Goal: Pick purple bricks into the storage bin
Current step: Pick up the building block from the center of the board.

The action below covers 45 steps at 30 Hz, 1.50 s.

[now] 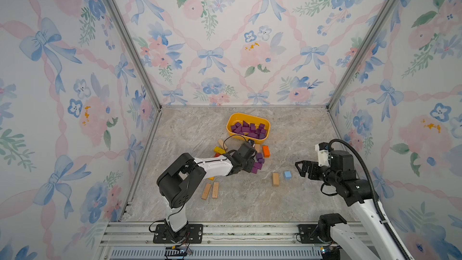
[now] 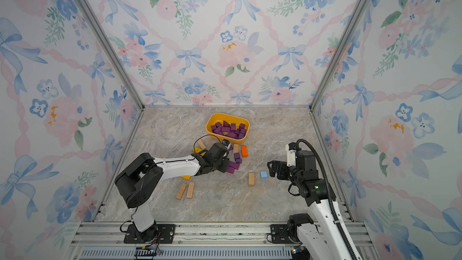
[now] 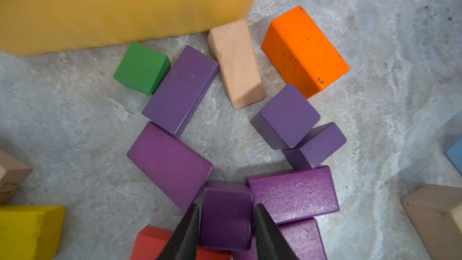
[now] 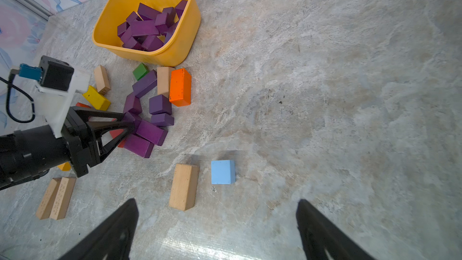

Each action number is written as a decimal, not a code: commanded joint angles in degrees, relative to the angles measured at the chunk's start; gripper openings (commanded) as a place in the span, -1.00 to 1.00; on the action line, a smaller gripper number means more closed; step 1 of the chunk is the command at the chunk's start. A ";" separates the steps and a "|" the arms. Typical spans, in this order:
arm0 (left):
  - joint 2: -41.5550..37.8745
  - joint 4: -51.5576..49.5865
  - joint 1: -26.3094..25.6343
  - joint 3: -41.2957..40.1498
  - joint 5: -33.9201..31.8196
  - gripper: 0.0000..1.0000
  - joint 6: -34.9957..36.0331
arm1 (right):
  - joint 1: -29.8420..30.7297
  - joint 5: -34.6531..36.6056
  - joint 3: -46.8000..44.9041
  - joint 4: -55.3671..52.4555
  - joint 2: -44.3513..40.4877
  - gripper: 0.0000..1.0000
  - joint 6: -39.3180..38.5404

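The yellow storage bin (image 1: 260,141) (image 2: 237,141) (image 4: 175,56) stands at the back of the table, and several purple bricks (image 1: 248,128) lie in it. More purple bricks (image 1: 259,157) (image 3: 180,88) (image 4: 160,105) lie loose just in front of it. My left gripper (image 3: 227,206) (image 4: 130,123) reaches low into this cluster. Its fingers press both sides of a small purple brick (image 3: 226,218), which sits among the others. My right gripper (image 1: 301,167) (image 4: 217,201) hovers at the right, open and holding nothing.
An orange block (image 3: 305,51), a tan bar (image 3: 236,63) and a green cube (image 3: 141,67) sit among the loose purple ones. Red (image 3: 150,241) and yellow (image 1: 220,150) blocks lie by the left arm. A blue cube (image 1: 287,174) and tan bars (image 1: 275,179) (image 1: 211,190) lie nearer the front.
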 commanded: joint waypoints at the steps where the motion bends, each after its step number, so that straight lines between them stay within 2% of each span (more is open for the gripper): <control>1: 1.09 -1.08 -0.32 1.52 -0.94 -0.21 1.14 | -0.70 -0.64 -0.66 -0.85 0.78 0.94 0.82; 16: 1.09 -0.96 -0.24 2.47 -0.27 -0.40 1.29 | -1.82 -0.57 -0.53 -1.62 1.04 0.94 1.15; 37: -2.72 -0.94 -0.15 5.11 0.12 -0.43 2.65 | -3.96 -1.98 -0.48 -0.68 2.27 0.94 3.91; 45: -2.83 -0.98 1.44 9.14 0.35 -0.43 3.32 | -4.31 -2.42 0.77 -0.40 4.37 0.94 3.61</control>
